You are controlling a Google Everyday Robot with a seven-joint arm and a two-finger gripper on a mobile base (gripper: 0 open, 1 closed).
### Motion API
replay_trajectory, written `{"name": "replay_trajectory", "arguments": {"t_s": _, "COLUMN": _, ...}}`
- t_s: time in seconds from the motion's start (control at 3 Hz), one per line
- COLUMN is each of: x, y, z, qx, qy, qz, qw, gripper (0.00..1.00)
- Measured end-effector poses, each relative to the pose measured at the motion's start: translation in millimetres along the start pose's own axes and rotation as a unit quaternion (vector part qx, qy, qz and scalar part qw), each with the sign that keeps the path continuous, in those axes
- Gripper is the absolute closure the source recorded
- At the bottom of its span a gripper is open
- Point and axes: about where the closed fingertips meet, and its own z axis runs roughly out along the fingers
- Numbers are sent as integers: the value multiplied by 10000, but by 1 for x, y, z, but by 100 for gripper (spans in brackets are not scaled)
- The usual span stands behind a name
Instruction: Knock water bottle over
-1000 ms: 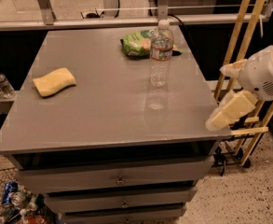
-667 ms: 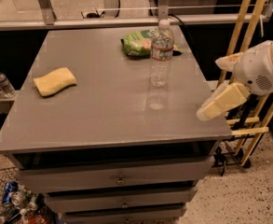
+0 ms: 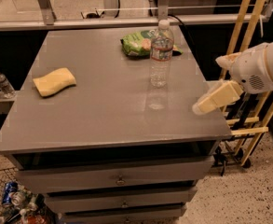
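Note:
The water bottle (image 3: pixel 160 53) stands upright on the grey table (image 3: pixel 103 106), toward its back right. It is clear and ribbed, with a white cap and a white label with a red band. My gripper (image 3: pixel 206 104) hangs over the table's right edge, to the right of the bottle and nearer the front, a clear gap away from it. It holds nothing that I can see.
A green snack bag (image 3: pixel 138 42) lies just behind the bottle. A yellow sponge (image 3: pixel 55 81) lies at the table's left. A small bottle (image 3: pixel 3 83) stands on a low shelf at far left. A yellow wooden rack (image 3: pixel 248 78) stands right of the table. Drawers sit under the tabletop.
My gripper has moved left, from beside the table's right edge to over the edge, closer to the bottle. The bottle has not moved.

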Motion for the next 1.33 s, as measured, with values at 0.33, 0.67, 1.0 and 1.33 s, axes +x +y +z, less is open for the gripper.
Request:
{"name": "replay_trajectory", "arguments": {"t_s": 0.33, "x": -8, "y": -40, "z": 26, "qx": 460, "qy": -367, "qz": 179, "qw": 9981, "gripper": 0}}
{"name": "replay_trajectory", "arguments": {"t_s": 0.67, "x": -18, "y": -70, "z": 43, "qx": 817, "qy": -692, "qz": 340, "qw": 9937, "gripper": 0}}
{"name": "replay_trajectory", "arguments": {"t_s": 1.0, "x": -36, "y": -83, "z": 51, "qx": 871, "qy": -1153, "qz": 394, "qw": 9887, "gripper": 0}}
{"name": "replay_trajectory", "arguments": {"t_s": 1.33, "x": -57, "y": -82, "z": 60, "qx": 668, "qy": -1595, "qz": 365, "qw": 9843, "gripper": 0}}
